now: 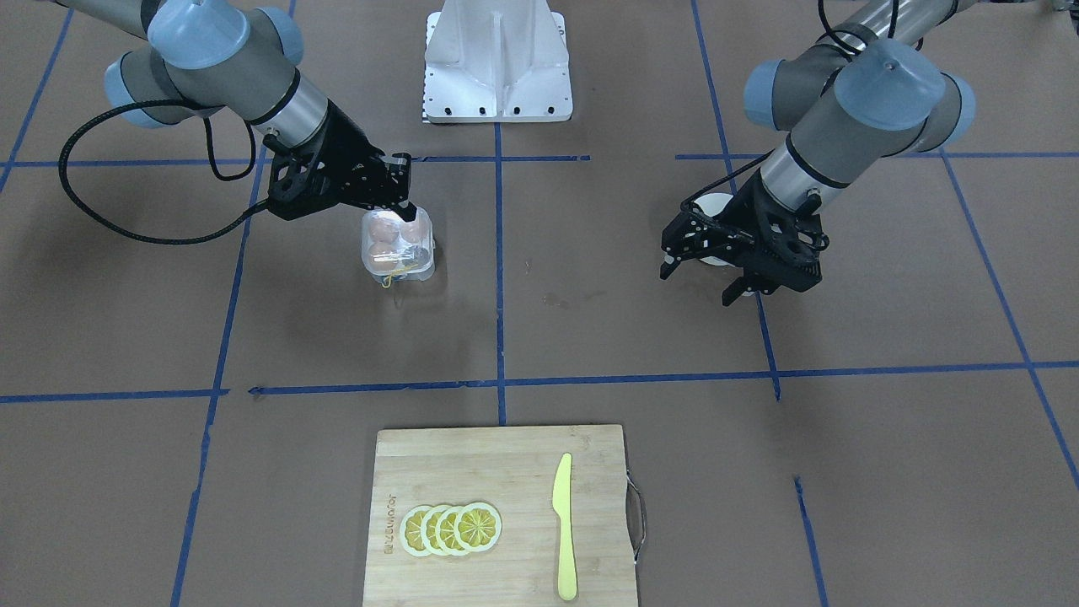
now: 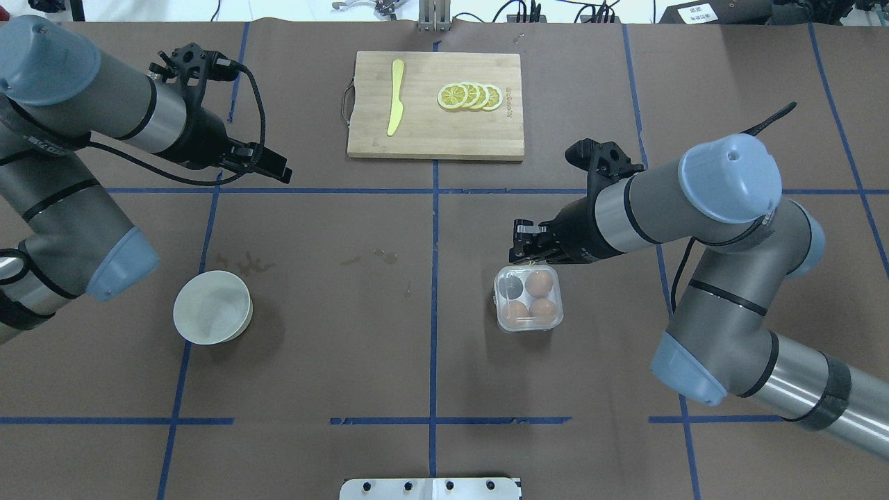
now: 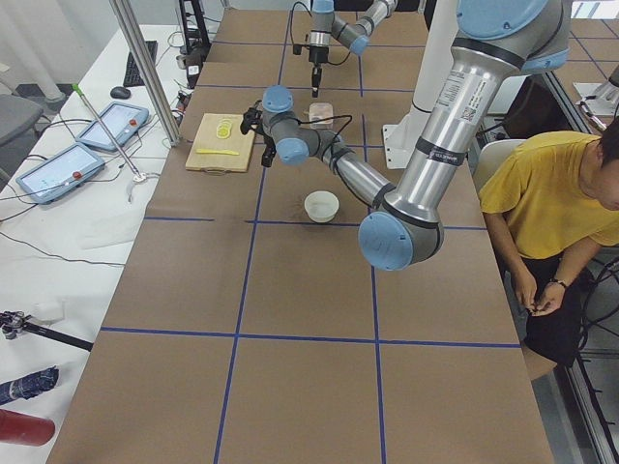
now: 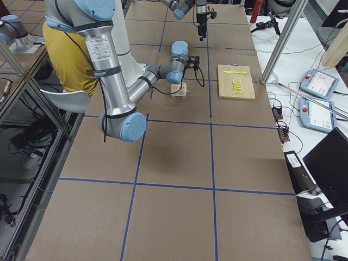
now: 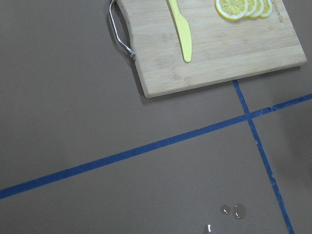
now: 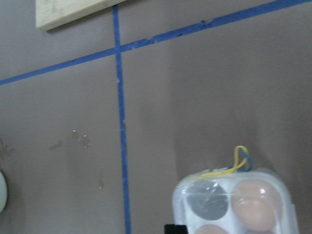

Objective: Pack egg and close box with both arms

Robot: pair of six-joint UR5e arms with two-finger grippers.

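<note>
Since the lid is the part left to deal with, what matters most is how the box (image 2: pixel 528 298) lies from the two arms. It stands on the right half of the table (image 2: pixel 347 361), and the right pincer (image 2: pixel 519 250) sits at its far edge, well above the rim. That pincer is shut, but clear of the plastic. The left pincer (image 1: pixel 698 285) hangs well apart on the left half, its fingers spread and holding nothing, beyond the white bowl (image 2: pixel 212 307). The right arm is therefore much the nearer.

The box is almost square, so we find no real long axis. Its yellow band (image 6: pixel 239 158) loops out from the far side. Three eggs (image 2: pixel 539 283) fill three cups, and the far-left cup looks dark and bare. The clear lid appears to lie down over them, but we cannot say whether it has snapped shut.

For writing, the cutting board (image 2: pixel 430 132) carries a burned-in brand along its right edge, too small for us to read.
</note>
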